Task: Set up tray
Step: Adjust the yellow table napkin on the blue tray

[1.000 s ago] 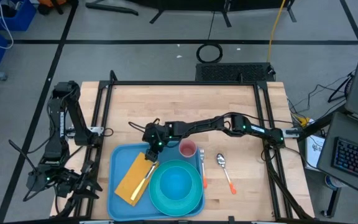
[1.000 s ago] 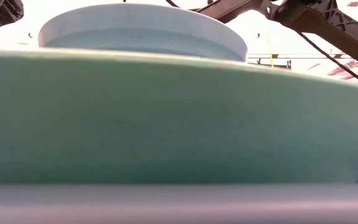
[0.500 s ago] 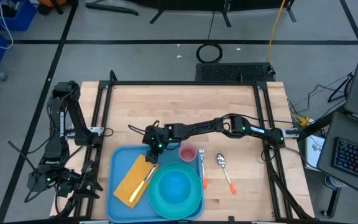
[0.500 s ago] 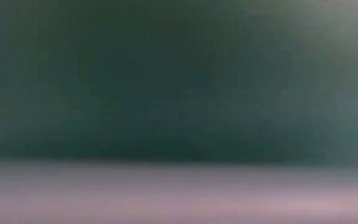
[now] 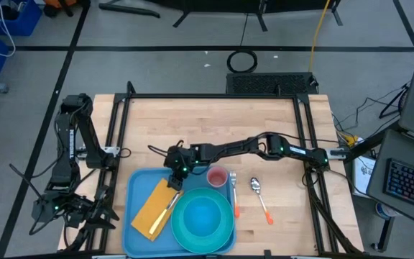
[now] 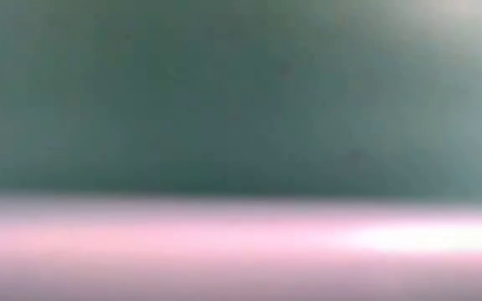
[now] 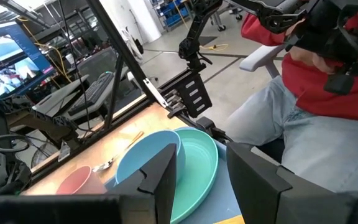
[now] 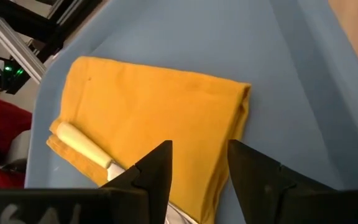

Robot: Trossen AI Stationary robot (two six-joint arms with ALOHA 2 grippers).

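- Right gripper (image 5: 176, 173) open, empty, over tray (image 5: 141, 184) far edge; has backed off the knife (image 5: 169, 205).
- Knife now on napkin (image 5: 152, 206); tray nudged nearer.
- Left gripper (image 7: 201, 177) parked left, open.

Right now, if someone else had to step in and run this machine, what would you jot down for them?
Right gripper: jaws open, empty, over the far part of the tray, above the yellow napkin.
Left gripper: parked off the table's left side, jaws apart, empty.
Done: napkin with knife and plate with bowl on the tray.
Left: fork and spoon lie on the table, off the tray.
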